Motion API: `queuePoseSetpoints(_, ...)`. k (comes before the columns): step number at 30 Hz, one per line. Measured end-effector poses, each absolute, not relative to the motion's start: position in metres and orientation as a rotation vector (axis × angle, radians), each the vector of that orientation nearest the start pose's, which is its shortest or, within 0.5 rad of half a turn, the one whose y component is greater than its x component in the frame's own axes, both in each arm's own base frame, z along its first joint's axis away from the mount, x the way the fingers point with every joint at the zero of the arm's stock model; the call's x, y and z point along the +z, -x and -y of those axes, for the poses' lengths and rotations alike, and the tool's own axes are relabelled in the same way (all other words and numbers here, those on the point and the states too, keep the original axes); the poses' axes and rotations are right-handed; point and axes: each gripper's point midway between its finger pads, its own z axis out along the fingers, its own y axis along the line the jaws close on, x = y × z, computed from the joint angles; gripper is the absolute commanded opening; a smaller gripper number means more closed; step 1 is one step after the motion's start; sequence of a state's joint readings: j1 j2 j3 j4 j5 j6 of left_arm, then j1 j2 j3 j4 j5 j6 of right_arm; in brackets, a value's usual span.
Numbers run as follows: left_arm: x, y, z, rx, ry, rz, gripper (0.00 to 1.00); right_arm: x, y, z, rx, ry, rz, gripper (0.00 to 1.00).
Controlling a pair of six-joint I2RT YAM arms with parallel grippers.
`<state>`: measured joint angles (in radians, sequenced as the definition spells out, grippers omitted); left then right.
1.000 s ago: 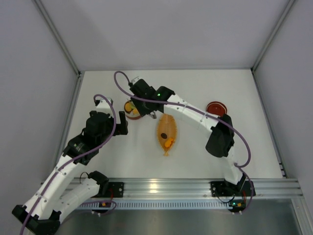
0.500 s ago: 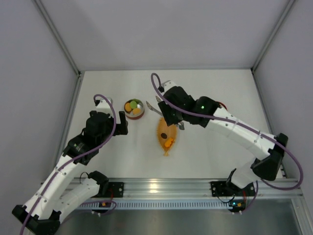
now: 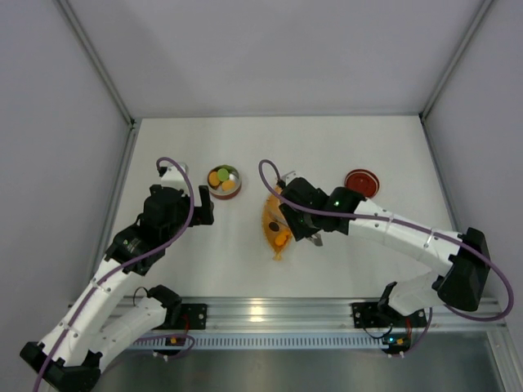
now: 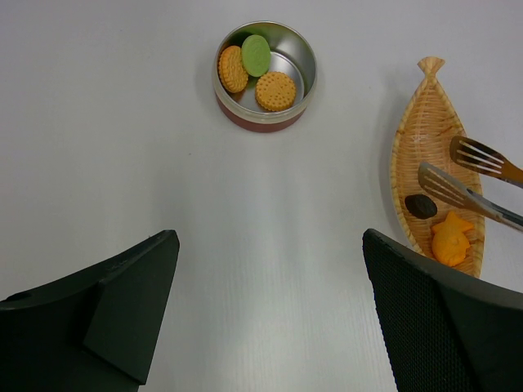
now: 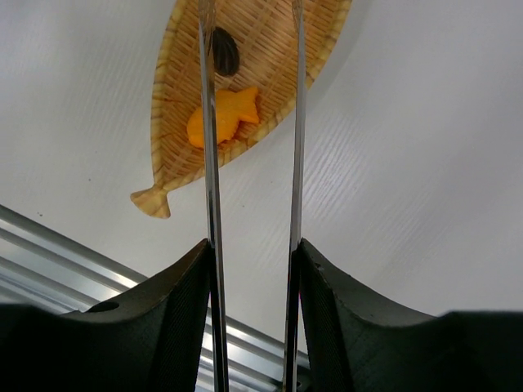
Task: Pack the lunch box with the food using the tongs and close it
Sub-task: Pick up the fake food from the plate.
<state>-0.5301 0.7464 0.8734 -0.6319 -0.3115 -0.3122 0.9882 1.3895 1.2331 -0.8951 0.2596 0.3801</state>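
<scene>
Two arms reach over one white table (image 3: 392,147).

1. Left arm (image 3: 122,261): bent inward from the near left corner. The left gripper (image 4: 270,278) hangs above bare table, on the near-left side of the lunch box. Its jaws are spread wide.
2. Right arm (image 3: 392,233): extends leftward across the table centre. The right gripper (image 5: 252,265) sits above the table just right of the tray's middle. Its jaws are pinching the tongs (image 5: 209,122), with one finger pressed against the outer face of each blade.
3. Tray (image 4: 425,122): orange, woven and fish-shaped. It lies flat near the table centre with its tail toward the near rail.
4. Tongs: the two silver blades stand apart, with both tips over the tray. In the left wrist view the lower tip is just beside the dark brown piece; whether they touch cannot be told.
5. Lunch box (image 4: 261,121): a round tin, red outside and shiny inside. It stands upright and uncovered on the table, left of the tray.
6. Lid (image 3: 362,180): red and round. It lies flat on the table to the right of the tray, well apart from the tin.
7. Food in the tin: two orange biscuits (image 4: 275,91) and one green biscuit (image 4: 255,55), which leans on the wall.
8. Food on the tray: one dark brown piece (image 4: 421,206) and one orange fish-shaped piece (image 4: 452,238), just beside each other
</scene>
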Motion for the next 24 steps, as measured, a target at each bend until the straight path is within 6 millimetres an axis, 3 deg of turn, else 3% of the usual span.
queuePoseSetpoints(16,0.23,-0.243,0.094,-0.2,-0.034,-2.055,0.99,0.138,-0.188,-0.246,0.225,0.678,-2.517,0.41)
queuePoseSetpoints(24,0.23,-0.243,0.094,-0.2,-0.034,-2.055,0.99,0.139,-0.186,-0.25,0.262,0.671,-2.513,0.38)
